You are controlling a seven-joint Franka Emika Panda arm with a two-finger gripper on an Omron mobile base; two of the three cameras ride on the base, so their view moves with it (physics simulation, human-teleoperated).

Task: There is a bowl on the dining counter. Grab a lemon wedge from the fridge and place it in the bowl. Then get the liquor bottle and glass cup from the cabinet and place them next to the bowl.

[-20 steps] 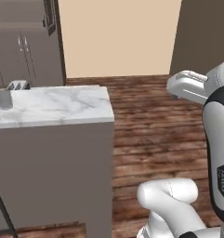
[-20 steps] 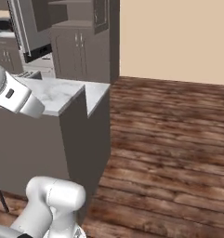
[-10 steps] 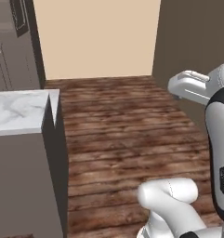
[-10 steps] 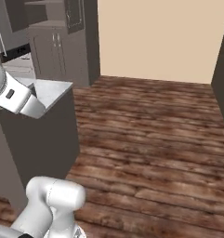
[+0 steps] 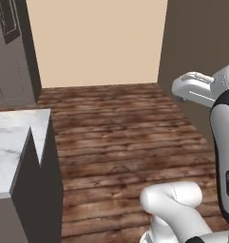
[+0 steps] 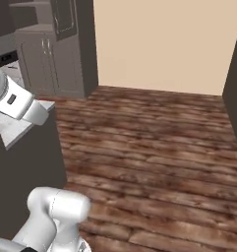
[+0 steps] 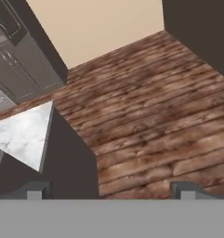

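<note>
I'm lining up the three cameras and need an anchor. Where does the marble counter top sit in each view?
Left base view: marble counter top at the left edge, below the middle.
Right base view: a pale sliver at the left edge, behind the arm.
Hand view: a pale wedge at the left, mid height.
Shared landmark: the beige wall beyond the wood floor.

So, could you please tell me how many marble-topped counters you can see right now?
1: the marble-topped counter sits at the left of the left base view, its corner beside the wooden floor. More may lie beyond the frame.
</note>
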